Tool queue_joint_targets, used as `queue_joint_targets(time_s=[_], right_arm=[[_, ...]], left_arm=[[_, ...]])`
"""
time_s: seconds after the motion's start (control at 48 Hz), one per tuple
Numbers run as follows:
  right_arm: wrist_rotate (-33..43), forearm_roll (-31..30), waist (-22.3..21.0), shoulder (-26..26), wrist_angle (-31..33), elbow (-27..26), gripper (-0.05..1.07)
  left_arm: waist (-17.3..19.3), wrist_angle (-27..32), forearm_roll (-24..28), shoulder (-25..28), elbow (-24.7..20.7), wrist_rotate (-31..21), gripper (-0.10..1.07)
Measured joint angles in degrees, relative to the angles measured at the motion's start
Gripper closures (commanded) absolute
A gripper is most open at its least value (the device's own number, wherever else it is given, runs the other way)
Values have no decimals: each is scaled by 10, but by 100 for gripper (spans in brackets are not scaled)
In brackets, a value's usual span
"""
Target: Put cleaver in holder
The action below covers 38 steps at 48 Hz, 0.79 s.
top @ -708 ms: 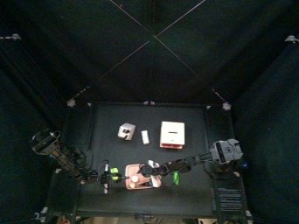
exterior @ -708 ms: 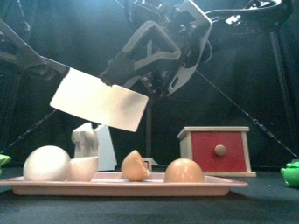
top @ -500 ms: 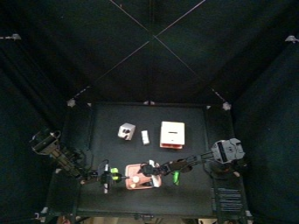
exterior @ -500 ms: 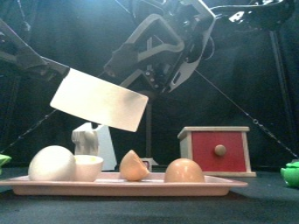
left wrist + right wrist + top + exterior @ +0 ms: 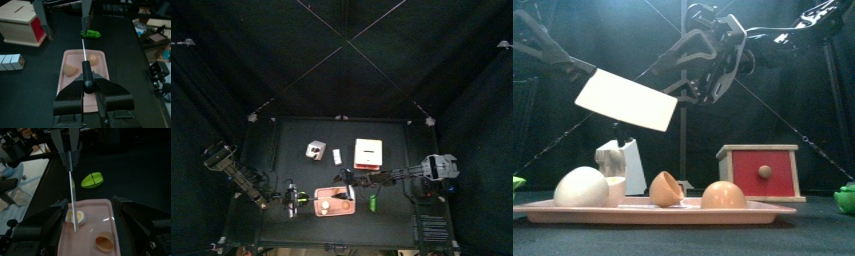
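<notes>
The cleaver [image 5: 629,100] hangs tilted in the air above the pink tray, its broad white blade facing the front view. In the left wrist view it shows edge-on, with a black handle [image 5: 85,79] on which my left gripper [image 5: 85,88] is shut. My right gripper [image 5: 90,208] stands wide open with nothing between its fingers, and it faces the blade's thin edge [image 5: 71,190] from a short way off. In the front view it hangs just behind the blade [image 5: 714,72]. The holder [image 5: 760,172], a cream block with a red face, stands on the table at the right [image 5: 369,151], apart from both grippers.
A pink tray [image 5: 653,209] with several egg-like pieces lies at the front edge under the cleaver. A green object [image 5: 92,179] lies right of the tray. A grey-white lump [image 5: 617,160] stands behind the tray at the left, with small white blocks [image 5: 10,61] nearby.
The cleaver has risen a little in the left gripper. The right gripper has risen and moved a little towards the back of the table.
</notes>
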Motion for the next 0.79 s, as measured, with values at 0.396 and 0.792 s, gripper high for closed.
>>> queue_joint_targets(time_s=[0.396, 0.792], right_arm=[[-1, -10, -45, -46, -4, 2, 16], [0, -11, -93, -76, -4, 20, 46]], left_arm=[[27, 4, -42, -129, 10, 23, 58], [96, -1, -175, -192, -58, 228, 64]])
